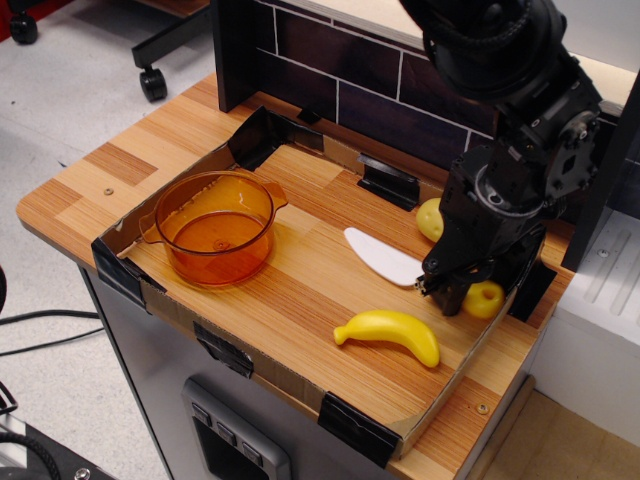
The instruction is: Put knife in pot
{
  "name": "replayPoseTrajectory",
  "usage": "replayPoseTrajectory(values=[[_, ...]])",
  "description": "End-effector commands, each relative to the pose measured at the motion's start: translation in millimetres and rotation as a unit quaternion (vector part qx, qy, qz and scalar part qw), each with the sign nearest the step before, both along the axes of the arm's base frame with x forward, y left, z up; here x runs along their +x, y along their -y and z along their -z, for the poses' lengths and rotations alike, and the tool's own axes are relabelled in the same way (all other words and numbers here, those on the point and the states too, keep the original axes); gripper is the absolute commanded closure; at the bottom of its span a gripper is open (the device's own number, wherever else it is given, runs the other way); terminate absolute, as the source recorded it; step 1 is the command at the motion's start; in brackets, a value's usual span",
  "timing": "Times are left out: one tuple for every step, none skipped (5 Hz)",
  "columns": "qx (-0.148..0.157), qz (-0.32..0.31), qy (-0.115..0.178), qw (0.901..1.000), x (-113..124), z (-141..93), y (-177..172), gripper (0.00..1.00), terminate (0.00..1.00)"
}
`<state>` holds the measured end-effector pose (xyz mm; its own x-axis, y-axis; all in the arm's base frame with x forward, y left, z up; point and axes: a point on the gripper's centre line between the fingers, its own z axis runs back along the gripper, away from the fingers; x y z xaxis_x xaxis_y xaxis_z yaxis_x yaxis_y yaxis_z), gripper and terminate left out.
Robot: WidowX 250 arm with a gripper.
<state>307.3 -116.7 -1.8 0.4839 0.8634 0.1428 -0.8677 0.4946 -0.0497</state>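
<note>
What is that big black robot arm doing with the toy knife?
The robot's gripper is down on the yellow handle of the toy knife, at the right side of the tray. The white blade sticks out to the left. It seems to be grabbing the handle, though the grip itself is hard to see. The orange pot sits empty at the left end, so the knife is not in yet. A banana lies nearby.

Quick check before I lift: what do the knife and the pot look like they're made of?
Knife: likely molded plastic, with a matte white blade and a glossy yellow handle mostly hidden under the gripper. Pot: translucent orange plastic, apparently; the wood grain shows through its glossy wall.
</note>
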Motion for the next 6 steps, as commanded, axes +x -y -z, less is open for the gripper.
replayPoseTrajectory(values=[[-0.025,-0.033,0.003,0.9992,2,-18,0,1.00,0.00],[-0.027,-0.067,0.007,0.9974,-2,-29,-5,1.00,0.00],[-0.029,-0.109,0.022,0.9934,-2,-47,-11,1.00,0.00],[-0.043,-0.113,0.094,0.9882,-4,-82,-15,1.00,0.00],[-0.059,-0.123,0.119,0.9835,-12,-113,-26,1.00,0.00],[-0.059,-0.126,0.092,0.9859,-24,-123,-58,1.00,0.00]])
